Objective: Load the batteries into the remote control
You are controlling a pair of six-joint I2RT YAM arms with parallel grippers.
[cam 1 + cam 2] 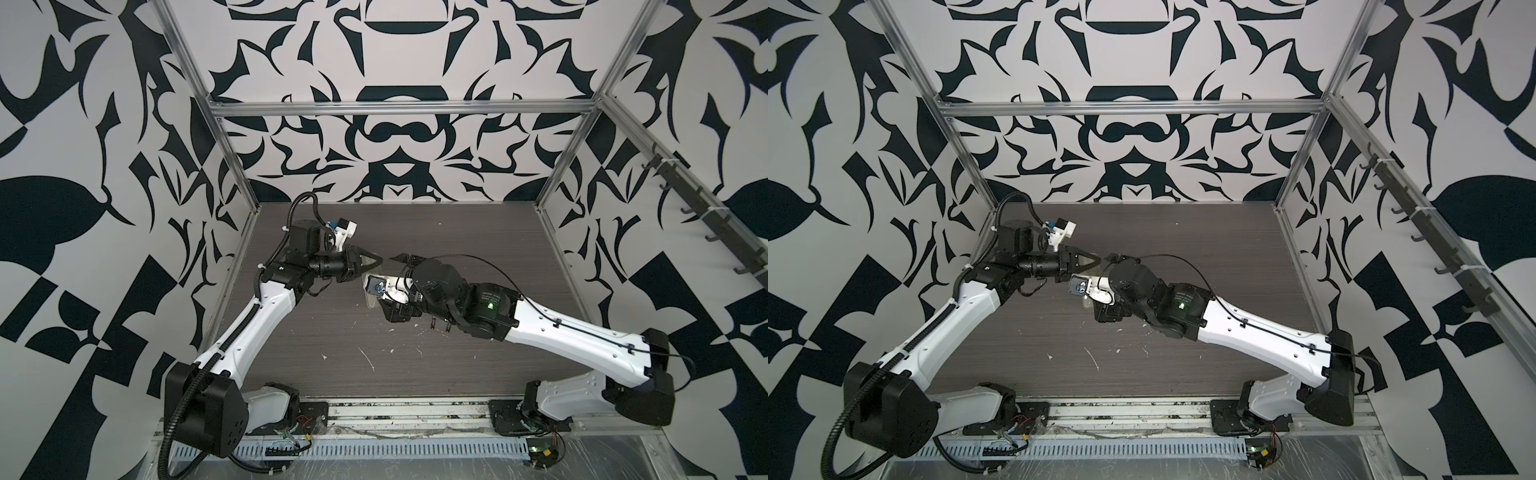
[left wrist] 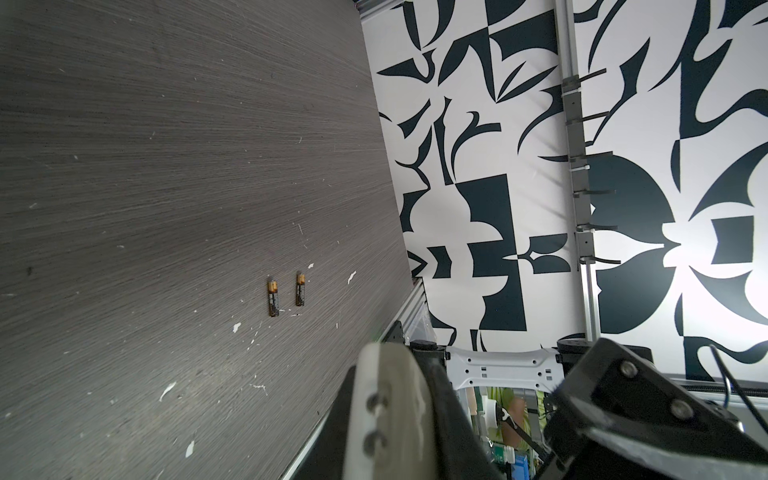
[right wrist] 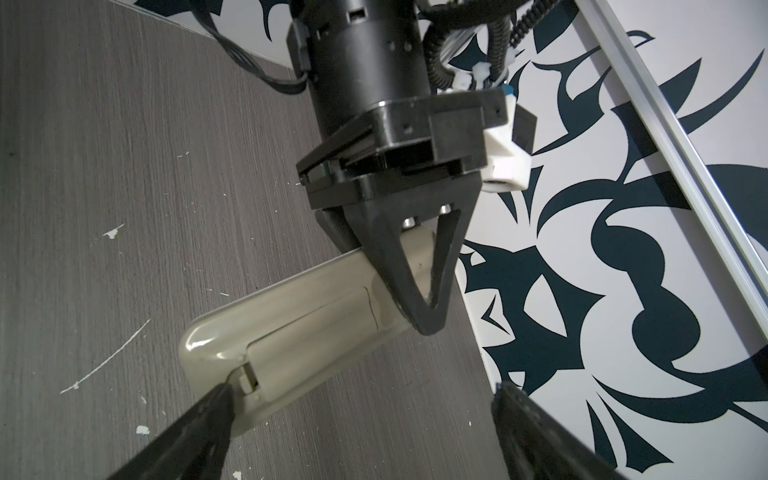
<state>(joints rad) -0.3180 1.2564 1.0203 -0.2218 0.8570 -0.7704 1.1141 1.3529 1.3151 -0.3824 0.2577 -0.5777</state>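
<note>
Dark desk [image 1: 374,340] carries two batteries [image 2: 273,297] side by side; left pincer [image 3: 424,320] clamps the remote [image 3: 307,328], right pincer [image 3: 365,388] spread wide, one finger [image 3: 216,401] touching its back.

I see a dark grey wood-grain tabletop [image 2: 166,166], marked with white flecks [image 2: 236,327]; two batteries [image 2: 273,298] lie on it, parallel, just apart.

Two arms on show, both white-shelled with black joint housings [image 1: 199,411]. The left arm [image 1: 270,303] wears a ribbed black conduit [image 1: 291,214], cinched with white zip ties [image 1: 284,228]. The right arm [image 1: 590,353] runs a thin black cable [image 1: 557,322] clipped along its shell, and there's a green light [image 1: 490,306] glowing on its black wrist section. And the left gripper [image 3: 424,320]: matte black, triangular open-frame fingers [image 3: 388,266], two silver screws [image 3: 445,209], a white camera mount [image 3: 505,160] alongside.
</note>
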